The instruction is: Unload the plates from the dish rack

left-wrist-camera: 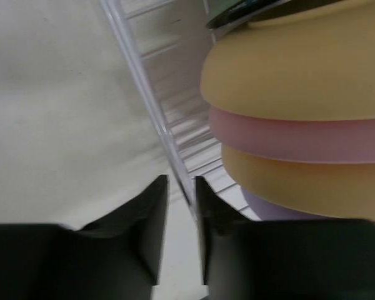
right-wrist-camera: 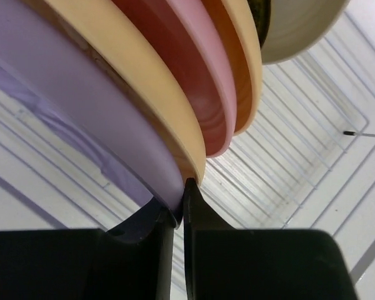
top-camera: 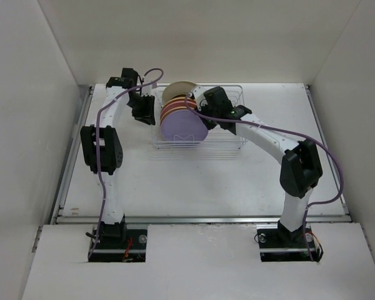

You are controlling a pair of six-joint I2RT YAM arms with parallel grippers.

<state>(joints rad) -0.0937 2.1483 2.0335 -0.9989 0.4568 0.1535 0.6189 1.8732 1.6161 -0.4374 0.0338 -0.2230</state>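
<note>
The right gripper (right-wrist-camera: 178, 203) is pinched on the rim of the lavender plate (right-wrist-camera: 62, 112), the nearest of those standing on edge in the rack (right-wrist-camera: 287, 156). Behind it stand an orange plate (right-wrist-camera: 131, 81), a pink plate (right-wrist-camera: 203, 69), another orange one and a cream plate (right-wrist-camera: 300, 31). The left gripper (left-wrist-camera: 181, 182) is closing on the rack's left side wire. The rack sits near the table's (top-camera: 237, 181) far edge, about midway along it.

Hand (left-wrist-camera: 182, 186) astride dish rack (left-wrist-camera: 144, 94) rim, beside plates (left-wrist-camera: 300, 81)
</note>
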